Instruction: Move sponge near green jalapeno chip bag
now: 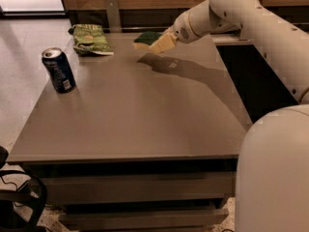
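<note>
The sponge [145, 38], dark green on top with pale yellow foam beneath, is held in my gripper [157, 43] above the far middle of the grey table [140, 115]. My gripper is shut on the sponge, reaching in from the right on the white arm. The green jalapeno chip bag [90, 39] lies flat at the table's far left corner, a short way left of the sponge. The sponge casts a shadow on the table below it.
A dark blue soda can [58, 70] stands upright near the table's left edge. A wooden wall panel and a metal bracket [113, 13] run behind the table. The robot's white body [275, 173] fills the lower right.
</note>
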`<state>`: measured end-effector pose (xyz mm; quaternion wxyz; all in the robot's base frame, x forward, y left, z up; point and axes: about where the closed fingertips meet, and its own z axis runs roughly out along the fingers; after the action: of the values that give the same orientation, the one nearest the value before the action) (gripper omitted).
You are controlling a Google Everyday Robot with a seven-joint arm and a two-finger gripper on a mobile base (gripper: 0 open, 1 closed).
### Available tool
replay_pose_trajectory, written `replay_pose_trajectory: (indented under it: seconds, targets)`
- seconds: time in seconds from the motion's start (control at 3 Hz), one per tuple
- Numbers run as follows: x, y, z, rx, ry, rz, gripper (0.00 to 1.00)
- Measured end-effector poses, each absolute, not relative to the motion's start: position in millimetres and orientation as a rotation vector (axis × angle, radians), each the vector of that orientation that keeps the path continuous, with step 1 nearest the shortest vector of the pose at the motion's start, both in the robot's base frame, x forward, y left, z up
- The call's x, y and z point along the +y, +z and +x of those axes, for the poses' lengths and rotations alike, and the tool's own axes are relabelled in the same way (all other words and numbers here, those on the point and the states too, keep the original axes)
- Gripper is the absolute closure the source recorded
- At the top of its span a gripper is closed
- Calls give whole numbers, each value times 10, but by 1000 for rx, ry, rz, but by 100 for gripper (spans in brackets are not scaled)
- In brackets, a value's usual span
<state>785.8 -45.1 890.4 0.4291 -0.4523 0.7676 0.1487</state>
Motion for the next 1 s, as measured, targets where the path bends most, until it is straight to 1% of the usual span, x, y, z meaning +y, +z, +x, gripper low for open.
replay_pose_trajectory:
  seconds: [0.33, 0.67, 1.0]
  targets:
    - [-289, 8830, 8122, 1891, 359, -1093, 100]
    - [84, 8736, 8365, 1863, 362, -1059, 100]
    - [367, 8714, 8481, 1840, 372, -1038, 100]
